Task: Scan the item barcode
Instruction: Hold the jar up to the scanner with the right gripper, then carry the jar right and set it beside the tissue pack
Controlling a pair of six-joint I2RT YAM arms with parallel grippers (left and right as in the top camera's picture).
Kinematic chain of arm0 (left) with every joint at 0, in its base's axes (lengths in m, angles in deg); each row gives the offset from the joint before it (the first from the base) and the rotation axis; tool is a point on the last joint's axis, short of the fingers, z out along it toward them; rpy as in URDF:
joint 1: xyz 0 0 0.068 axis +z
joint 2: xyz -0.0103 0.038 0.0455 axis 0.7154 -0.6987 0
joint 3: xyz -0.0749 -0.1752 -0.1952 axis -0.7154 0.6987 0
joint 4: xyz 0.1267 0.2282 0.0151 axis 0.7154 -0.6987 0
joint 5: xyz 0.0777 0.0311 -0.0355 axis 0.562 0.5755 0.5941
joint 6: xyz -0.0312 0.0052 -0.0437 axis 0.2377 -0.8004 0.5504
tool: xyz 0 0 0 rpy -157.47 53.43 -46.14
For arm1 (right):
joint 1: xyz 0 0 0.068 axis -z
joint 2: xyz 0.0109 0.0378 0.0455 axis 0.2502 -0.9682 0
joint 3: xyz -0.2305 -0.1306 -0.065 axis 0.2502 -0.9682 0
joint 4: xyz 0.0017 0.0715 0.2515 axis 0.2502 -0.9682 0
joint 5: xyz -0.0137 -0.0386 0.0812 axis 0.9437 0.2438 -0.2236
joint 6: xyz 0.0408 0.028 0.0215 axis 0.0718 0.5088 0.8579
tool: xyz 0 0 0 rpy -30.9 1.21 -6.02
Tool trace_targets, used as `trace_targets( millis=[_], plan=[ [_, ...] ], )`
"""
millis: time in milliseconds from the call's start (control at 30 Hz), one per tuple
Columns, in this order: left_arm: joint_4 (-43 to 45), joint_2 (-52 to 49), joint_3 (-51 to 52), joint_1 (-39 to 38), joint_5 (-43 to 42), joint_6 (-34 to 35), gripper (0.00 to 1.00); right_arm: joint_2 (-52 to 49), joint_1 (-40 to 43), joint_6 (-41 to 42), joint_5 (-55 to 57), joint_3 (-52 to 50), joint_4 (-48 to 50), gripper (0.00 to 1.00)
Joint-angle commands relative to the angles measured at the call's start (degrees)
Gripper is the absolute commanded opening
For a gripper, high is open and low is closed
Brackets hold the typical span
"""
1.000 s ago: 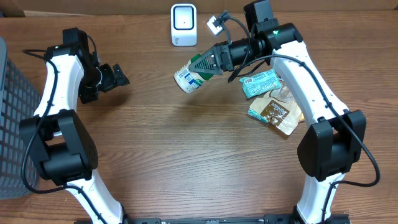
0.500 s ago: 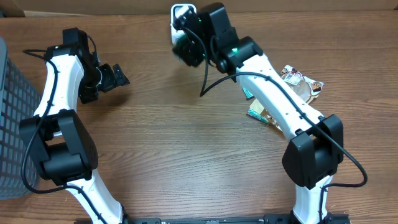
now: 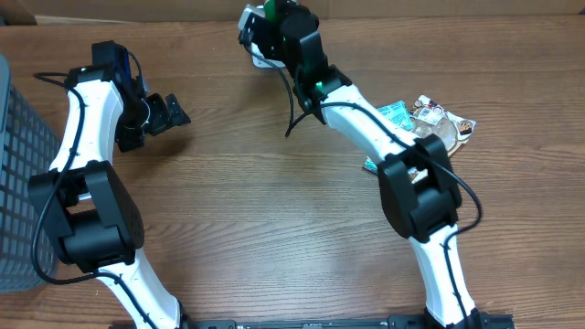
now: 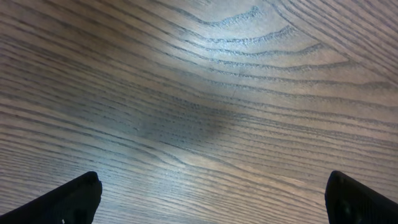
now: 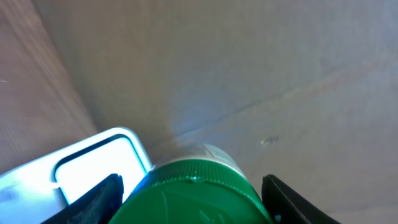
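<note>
One-handed: grips green-lidded container (image 5: 200, 179) with right gripper (image 5: 194, 202), holds it facing white scanner (image 5: 93, 165); hangs left gripper (image 4: 217, 196) wide apart over table (image 4: 217, 74).

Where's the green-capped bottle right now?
At the far edge of the table, centre: the green-capped bottle sits between the right fingers, held beside the white scanner on its left in the right wrist view.

**Brown Grain, White Arms, One Green Cap**

The counter (image 3: 274, 228) is brown wood with dark, wavy grain. The left arm (image 3: 78, 119) and right arm (image 3: 366, 128) are white with black joints. The bottle (image 5: 199, 190) has a green cap; the scanner (image 5: 99, 163) is white. One packet (image 3: 396, 112) is teal, and the basket (image 3: 14, 164) is grey mesh.
</note>
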Motion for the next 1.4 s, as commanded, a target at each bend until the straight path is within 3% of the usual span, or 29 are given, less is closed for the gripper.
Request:
trace_targets(
  millis=[0,133,667,833,1033,1267,1367],
  plan=[
    [0.02,0.33,-0.31,-0.22,-0.46,0.13,1.0,-2.69,-0.07,-15.98,1.51,1.68,4.26,0.44],
    [0.02,0.33,-0.31,-0.22,-0.46,0.13,1.0,-5.4,-0.15,-27.08,1.51,1.68,5.49,0.45],
    [0.02,0.33,-0.31,-0.22,-0.46,0.13,1.0,-4.83,-1.16,-21.97,0.24,1.68,4.76,0.45],
    [0.02,0.33,-0.31,-0.22,-0.46,0.13,1.0,-1.25,-1.77,-12.85,-2.82,1.68,2.54,0.46],
    [0.02,0.33,-0.31,-0.22,-0.46,0.13,1.0,6.58,-1.95,11.15,-6.21,1.68,-1.01,0.49],
    [0.02,0.33,-0.31,-0.22,-0.46,0.13,1.0,17.18,-0.9,44.7,-24.28,1.68,-23.1,0.57],
    [0.02,0.33,-0.31,-0.22,-0.46,0.13,1.0,19.15,0.39,49.51,-32.65,1.68,-34.64,0.56]
  ],
)
